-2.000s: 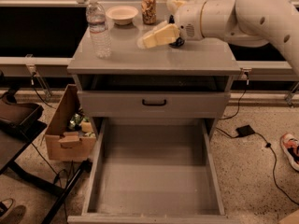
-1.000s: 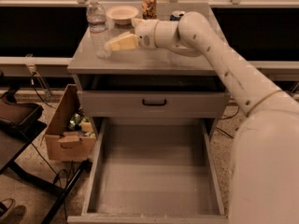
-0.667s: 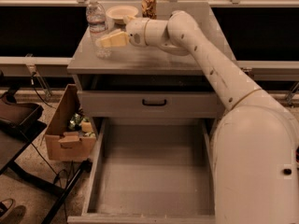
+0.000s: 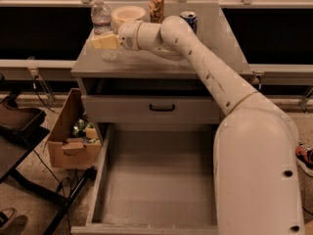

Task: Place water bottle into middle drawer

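Observation:
The water bottle point(image 4: 100, 17), clear with a white cap, stands upright at the far left of the grey cabinet top point(image 4: 161, 62). My gripper point(image 4: 104, 41) is over the left part of the top, right at the bottle's lower body and covering its middle. Only the bottle's upper half and base show. The white arm point(image 4: 210, 77) reaches in from the lower right. The middle drawer point(image 4: 156, 180) is pulled out wide at the bottom, its flat grey floor bare.
A cream bowl point(image 4: 128, 14), an orange-patterned can point(image 4: 156, 6) and a blue Pepsi can point(image 4: 189, 18) stand at the back of the top. A shut drawer front with a black handle point(image 4: 162, 107) is above the open drawer. A cardboard box point(image 4: 72, 137) sits on the floor at the left.
My gripper has swept left across the cabinet top, from near the cans at the right to the water bottle. The bottle, bowl and cans have not moved.

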`<action>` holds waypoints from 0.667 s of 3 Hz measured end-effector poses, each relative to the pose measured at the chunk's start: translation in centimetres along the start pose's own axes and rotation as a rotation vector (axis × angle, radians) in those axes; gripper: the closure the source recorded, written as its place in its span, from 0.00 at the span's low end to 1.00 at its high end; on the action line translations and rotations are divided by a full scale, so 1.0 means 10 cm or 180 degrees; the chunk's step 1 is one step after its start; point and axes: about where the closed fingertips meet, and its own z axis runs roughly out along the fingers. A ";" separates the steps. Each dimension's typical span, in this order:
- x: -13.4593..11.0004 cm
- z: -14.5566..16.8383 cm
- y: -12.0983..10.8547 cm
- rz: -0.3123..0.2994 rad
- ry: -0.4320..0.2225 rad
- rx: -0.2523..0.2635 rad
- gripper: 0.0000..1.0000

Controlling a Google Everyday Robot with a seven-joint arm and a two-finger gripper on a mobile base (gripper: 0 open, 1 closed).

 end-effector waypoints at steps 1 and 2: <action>0.02 0.16 0.07 0.0035 -0.0025 -0.0037 0.43; 0.14 0.25 0.09 0.0155 0.0005 -0.0048 0.64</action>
